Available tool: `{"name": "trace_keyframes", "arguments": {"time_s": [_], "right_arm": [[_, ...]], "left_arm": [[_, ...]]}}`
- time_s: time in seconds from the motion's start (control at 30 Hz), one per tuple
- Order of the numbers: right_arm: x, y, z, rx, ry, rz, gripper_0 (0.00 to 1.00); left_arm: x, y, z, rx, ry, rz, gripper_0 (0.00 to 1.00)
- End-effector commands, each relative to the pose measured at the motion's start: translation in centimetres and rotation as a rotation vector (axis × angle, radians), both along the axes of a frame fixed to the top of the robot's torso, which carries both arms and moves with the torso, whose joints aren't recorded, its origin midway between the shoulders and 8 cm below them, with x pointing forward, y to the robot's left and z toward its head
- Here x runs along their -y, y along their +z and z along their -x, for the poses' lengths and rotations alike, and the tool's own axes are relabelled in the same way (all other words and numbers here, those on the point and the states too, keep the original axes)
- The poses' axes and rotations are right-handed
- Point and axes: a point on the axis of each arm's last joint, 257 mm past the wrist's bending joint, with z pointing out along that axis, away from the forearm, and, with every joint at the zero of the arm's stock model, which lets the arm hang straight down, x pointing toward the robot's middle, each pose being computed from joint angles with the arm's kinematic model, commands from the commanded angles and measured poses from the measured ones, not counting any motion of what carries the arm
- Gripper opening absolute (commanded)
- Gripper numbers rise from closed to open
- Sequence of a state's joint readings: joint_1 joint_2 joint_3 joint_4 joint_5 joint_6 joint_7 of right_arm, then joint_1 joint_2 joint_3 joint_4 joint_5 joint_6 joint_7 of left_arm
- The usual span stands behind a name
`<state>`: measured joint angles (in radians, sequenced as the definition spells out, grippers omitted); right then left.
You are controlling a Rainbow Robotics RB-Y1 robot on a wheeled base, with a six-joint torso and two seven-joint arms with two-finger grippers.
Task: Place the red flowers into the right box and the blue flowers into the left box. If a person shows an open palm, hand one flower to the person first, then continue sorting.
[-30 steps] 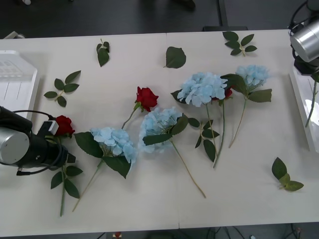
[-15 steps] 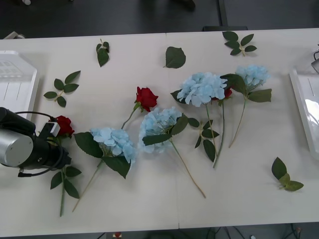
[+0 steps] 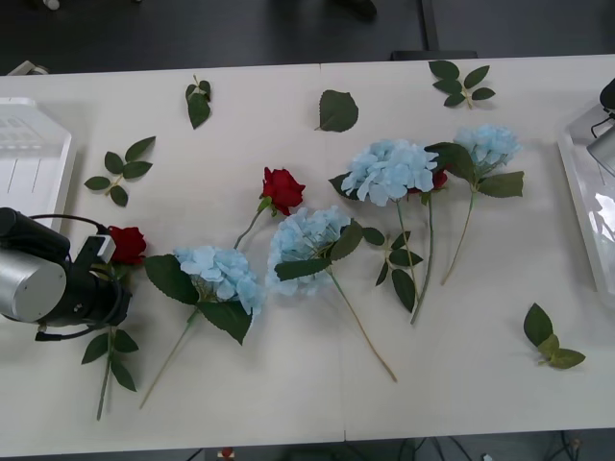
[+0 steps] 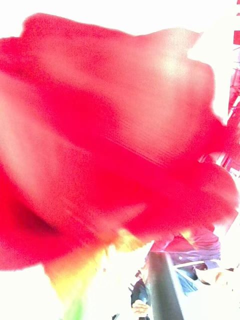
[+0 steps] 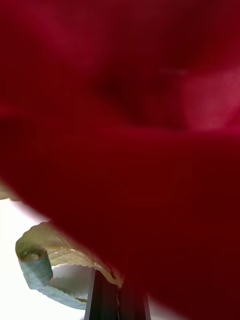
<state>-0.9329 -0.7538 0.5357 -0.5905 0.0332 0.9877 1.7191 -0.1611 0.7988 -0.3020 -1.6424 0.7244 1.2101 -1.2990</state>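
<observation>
The left arm (image 3: 43,283) is lying low over the table (image 3: 288,403), reaching in from the table's left edge with its silver and black wrist pointing toward a red rose (image 3: 126,244). That rose's head is sitting right at the tip of the arm, just beside the left-most blue hydrangea (image 3: 219,274), and its stem and leaves are trailing down from under the wrist toward the table's near edge. The left gripper's fingers are hidden by the wrist housing in the front view, but they are shut and likely gripping the stem.

The left wrist view is showing what the front view is hiding: the rose's dark red petals (image 5: 130,130) are pressing right up against the lens, with a curled pale green sepal beneath them.

The right arm (image 3: 605,144) is hanging over the right box (image 3: 582,206), at the table's right edge. The right wrist view is showing a bright red rose head (image 4: 110,140) very close to the camera; whether the fingers are clamping it cannot be told.

The left box (image 3: 34,158) is lying at the table's left edge, just beyond the left arm. Three more blue hydrangeas and two more red roses are lying between the boxes, near the table's middle.
</observation>
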Motion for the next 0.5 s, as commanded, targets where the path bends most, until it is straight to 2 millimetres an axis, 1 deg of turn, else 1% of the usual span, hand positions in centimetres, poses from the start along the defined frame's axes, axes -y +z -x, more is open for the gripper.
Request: {"name": "trace_keyframes", "arguments": {"time_s": [0.03,0.17,0.2,0.3,0.33,0.37,0.4,0.43,0.47,0.5], "right_arm": [[-1.5,2.9,-2.2,0.026,0.041,0.019,0.42],[-1.4,2.9,-2.2,0.023,0.040,0.015,0.50],[-1.4,2.9,-2.2,0.025,0.039,0.010,0.51],[-1.4,2.9,-2.2,0.025,0.039,0.004,0.56],[-1.5,2.7,-2.1,0.025,0.036,-0.016,0.62],[-1.5,2.5,-2.0,0.028,0.033,-0.037,0.67],[-1.7,2.2,-2.0,0.025,0.034,-0.054,0.70],[-1.8,2.1,-2.0,0.016,0.041,-0.077,0.75],[-2.4,1.5,-2.1,-0.002,0.057,-0.130,0.84],[-2.7,1.2,-2.0,-0.010,0.063,-0.157,0.89]], "left_arm": [[1.0,0.9,-1.5,0.035,-0.055,-0.013,0.00],[0.8,3.9,-2.7,0.089,-0.073,-0.016,0.00],[0.8,5.2,-3.0,0.107,-0.078,-0.018,0.00],[1.8,9.2,-4.0,0.170,-0.108,-0.008,0.00],[2.5,11.0,-4.4,0.197,-0.122,0.009,0.00],[3.0,12.2,-4.6,0.217,-0.133,0.027,0.00],[3.3,13.1,-4.7,0.231,-0.139,0.040,0.00],[3.7,14.5,-4.9,0.254,-0.150,0.058,0.00],[4.4,16.4,-4.9,0.279,-0.162,0.092,0.00],[4.4,17.2,-4.8,0.288,-0.163,0.105,0.00]]}}
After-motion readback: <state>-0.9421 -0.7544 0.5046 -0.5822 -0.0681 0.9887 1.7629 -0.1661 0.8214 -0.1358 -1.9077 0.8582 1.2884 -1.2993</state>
